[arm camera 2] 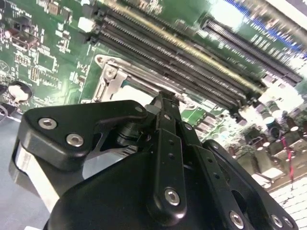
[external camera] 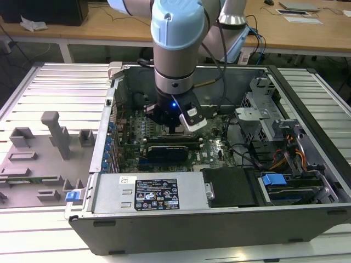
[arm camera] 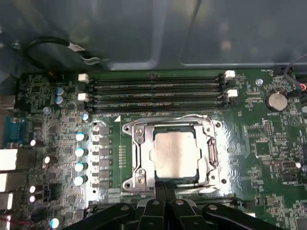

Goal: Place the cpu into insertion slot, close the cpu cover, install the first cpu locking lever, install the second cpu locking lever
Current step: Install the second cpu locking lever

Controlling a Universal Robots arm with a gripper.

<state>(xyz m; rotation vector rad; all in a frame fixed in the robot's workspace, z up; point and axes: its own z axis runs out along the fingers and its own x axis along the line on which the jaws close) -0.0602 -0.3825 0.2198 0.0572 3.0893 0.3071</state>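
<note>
The cpu [arm camera: 176,154] lies flat in the insertion slot [arm camera: 136,184], its silvery top showing through the cut-out of the cpu cover [arm camera: 143,153], which lies down over it. A thin wire lever [arm camera: 182,116] runs along the socket's edge beside the memory slots. My gripper [arm camera: 165,189] hangs at the opposite edge of the socket, its black fingers shut together with nothing between them. In the second wrist view the gripper [arm camera 2: 163,99] tapers to a point just above the socket's silver frame [arm camera 2: 112,79]. In the exterior view the gripper [external camera: 174,127] reaches down into the open computer case onto the motherboard [external camera: 211,148].
Long black memory slots [arm camera: 156,88] lie close beside the socket. A row of capacitors [arm camera: 79,158] stands on its other side. The case walls [external camera: 164,224], a grey power supply [external camera: 230,186] and drive cages [external camera: 274,126] hem in the board. A grey fixture plate [external camera: 38,159] lies outside the case.
</note>
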